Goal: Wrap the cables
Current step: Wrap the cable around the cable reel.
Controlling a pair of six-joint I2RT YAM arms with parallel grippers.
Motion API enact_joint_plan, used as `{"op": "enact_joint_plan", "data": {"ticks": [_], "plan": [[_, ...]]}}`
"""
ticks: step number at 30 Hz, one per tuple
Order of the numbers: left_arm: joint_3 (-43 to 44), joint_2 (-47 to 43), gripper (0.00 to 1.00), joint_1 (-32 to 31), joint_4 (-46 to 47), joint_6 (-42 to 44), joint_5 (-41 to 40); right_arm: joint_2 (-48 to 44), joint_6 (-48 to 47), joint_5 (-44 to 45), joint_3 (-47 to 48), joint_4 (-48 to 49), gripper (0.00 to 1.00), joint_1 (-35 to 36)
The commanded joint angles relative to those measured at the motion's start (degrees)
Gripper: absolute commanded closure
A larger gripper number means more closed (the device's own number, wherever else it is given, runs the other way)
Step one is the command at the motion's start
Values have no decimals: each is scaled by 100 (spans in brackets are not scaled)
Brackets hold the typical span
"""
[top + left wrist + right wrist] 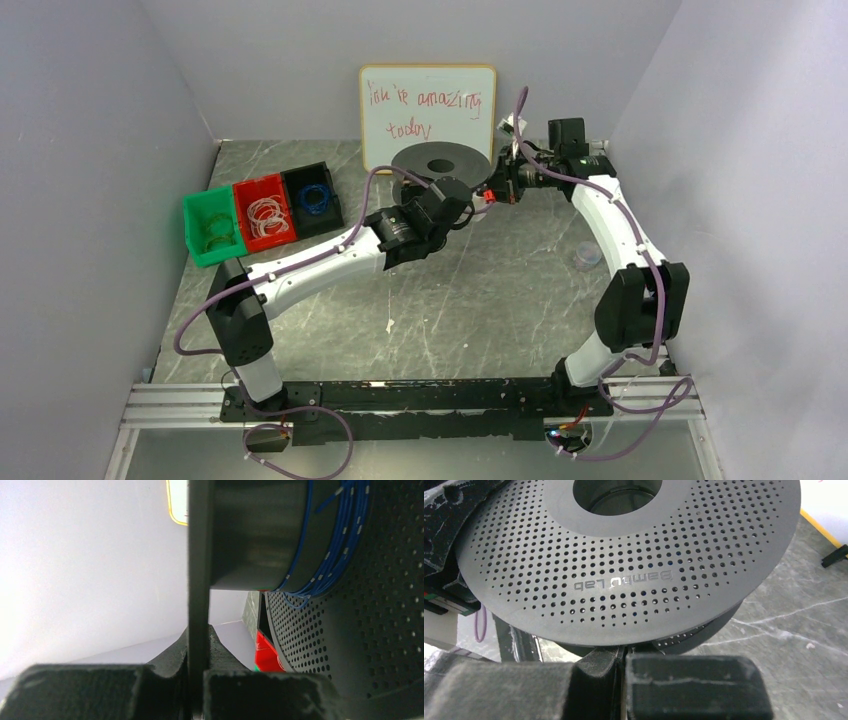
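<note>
A dark grey perforated spool is held up in the air over the back middle of the table. The cable is thin blue wire wound round the spool's hub, with a small loose loop hanging below it. My left gripper is shut on the edge of one spool flange, which runs between its jaws. My right gripper reaches in from the right. In the right wrist view its jaws are pressed together just under the upper flange. No wire shows between them.
Green, red and black bins sit at the back left; the black one holds a blue coil, the red one pale loops. A whiteboard leans on the back wall. A small clear object lies at right.
</note>
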Motion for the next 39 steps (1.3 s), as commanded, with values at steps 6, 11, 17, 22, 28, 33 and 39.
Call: {"op": "enact_joint_plan", "data": {"ticks": [6, 11, 17, 22, 28, 33, 39], "plan": [[182, -219, 98, -55, -104, -429, 178, 289, -2486, -495, 1020, -2050, 100, -286], [238, -184, 98, -134, -92, -411, 174, 849, -3679, -743, 1821, -3497, 100, -315], [330, -114, 98, -205, -1, -363, 140, 538, -3883, -576, 1367, -3193, 100, -233], [327, -68, 98, -226, 140, -286, 75, 334, -3587, -458, 1096, -2817, 100, -199], [343, 13, 98, -279, 365, -166, -107, -169, -2154, -512, 318, -1111, 100, -164], [258, 24, 98, -289, 645, 44, -176, -583, -1298, -403, -202, 28, 100, -145], [148, -74, 98, -289, 674, 166, -131, -149, -3017, -74, 844, -1754, 100, -188]]}}
